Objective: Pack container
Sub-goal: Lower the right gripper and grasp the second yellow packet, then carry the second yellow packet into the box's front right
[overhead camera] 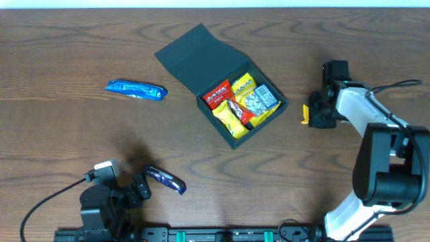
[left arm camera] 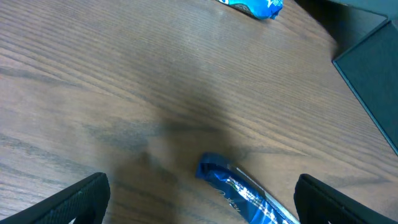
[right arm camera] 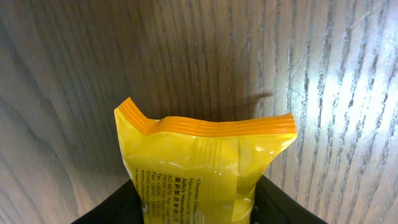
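Note:
The container (overhead camera: pixel 196 57) is a dark teal box standing open mid-table with its lid folded back; its corner also shows in the left wrist view (left arm camera: pixel 373 68). Inside lie a red packet (overhead camera: pixel 218 95) and yellow packets (overhead camera: pixel 233 122). To the right of the box, my right gripper (overhead camera: pixel 310 113) is shut on a yellow snack packet (right arm camera: pixel 199 155), its fingers pressing both sides (right arm camera: pixel 196 208). Near the front left, my left gripper (overhead camera: pixel 143 186) stands open (left arm camera: pixel 202 190), with the end of a dark blue packet (left arm camera: pixel 242 196) lying between its fingers on the table (overhead camera: pixel 166 180).
A second, lighter blue packet (overhead camera: pixel 136 89) lies on the wood table left of the box, seen at the top of the left wrist view (left arm camera: pixel 252 6). The right arm's white body (overhead camera: pixel 376 168) fills the right front.

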You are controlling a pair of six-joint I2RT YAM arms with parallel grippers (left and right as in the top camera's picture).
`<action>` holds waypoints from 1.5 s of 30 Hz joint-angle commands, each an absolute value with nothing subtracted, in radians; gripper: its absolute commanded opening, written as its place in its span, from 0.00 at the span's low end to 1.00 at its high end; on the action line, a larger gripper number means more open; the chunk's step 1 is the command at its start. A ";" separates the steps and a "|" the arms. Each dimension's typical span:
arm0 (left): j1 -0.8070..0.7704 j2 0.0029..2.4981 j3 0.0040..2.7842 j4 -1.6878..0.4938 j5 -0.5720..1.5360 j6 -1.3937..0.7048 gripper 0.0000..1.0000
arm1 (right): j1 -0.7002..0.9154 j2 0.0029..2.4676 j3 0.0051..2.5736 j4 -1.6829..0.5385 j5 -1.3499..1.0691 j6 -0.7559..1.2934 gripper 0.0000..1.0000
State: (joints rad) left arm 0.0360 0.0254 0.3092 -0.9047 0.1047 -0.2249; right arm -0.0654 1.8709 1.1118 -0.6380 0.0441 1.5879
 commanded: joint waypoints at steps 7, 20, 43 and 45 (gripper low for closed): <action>0.039 0.024 0.293 -0.964 0.102 -0.217 0.95 | -0.064 1.899 1.113 -0.640 0.075 1.508 0.43; 0.039 0.024 0.293 -0.964 0.102 -0.217 0.96 | -0.047 1.805 1.113 -0.667 0.111 1.348 0.40; 0.039 0.024 0.293 -0.964 0.102 -0.217 0.95 | 0.019 1.625 1.113 -0.702 0.131 0.958 0.37; 0.039 0.024 0.293 -0.964 0.102 -0.217 0.95 | 0.034 1.621 1.118 -0.702 0.112 0.924 0.37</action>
State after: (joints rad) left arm 0.0360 0.0254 0.3092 -0.9047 0.1047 -0.2249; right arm 0.0113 1.6421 1.1118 -0.6987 0.1089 1.0119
